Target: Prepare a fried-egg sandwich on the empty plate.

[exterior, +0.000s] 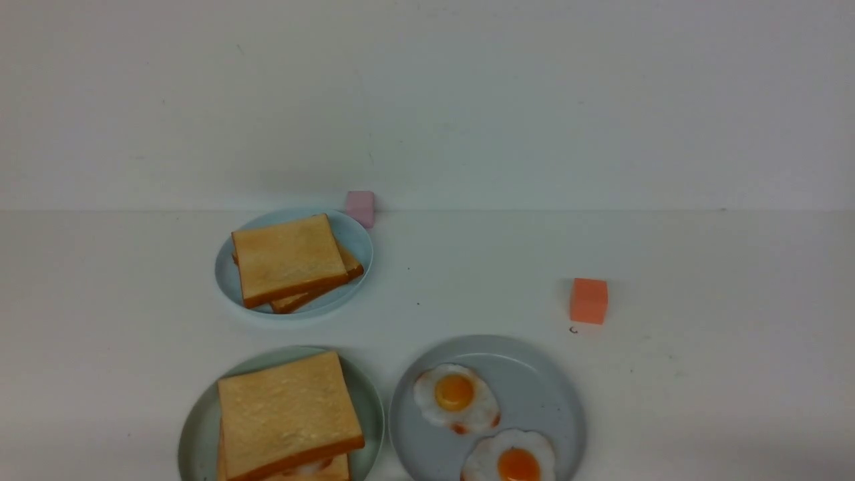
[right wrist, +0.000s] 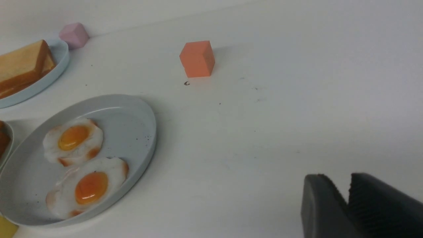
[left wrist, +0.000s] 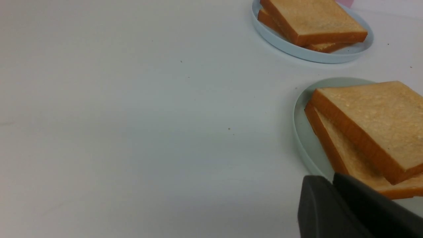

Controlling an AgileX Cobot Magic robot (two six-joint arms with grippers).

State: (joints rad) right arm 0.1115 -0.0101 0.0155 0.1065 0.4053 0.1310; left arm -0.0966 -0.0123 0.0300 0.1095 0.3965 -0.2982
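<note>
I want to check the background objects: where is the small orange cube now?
In the front view the small orange cube stands on the white table right of centre, behind and apart from the round grey plate of fried eggs.

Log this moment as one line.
sandwich: stacked on green plate | left gripper: shut, empty | right gripper: shut, empty

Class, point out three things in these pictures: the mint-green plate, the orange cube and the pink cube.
mint-green plate (exterior: 200, 427), front view, bare left rim.
orange cube (exterior: 588, 301), front view, middle of its front face.
pink cube (exterior: 361, 206), front view, middle of its front face.
</note>
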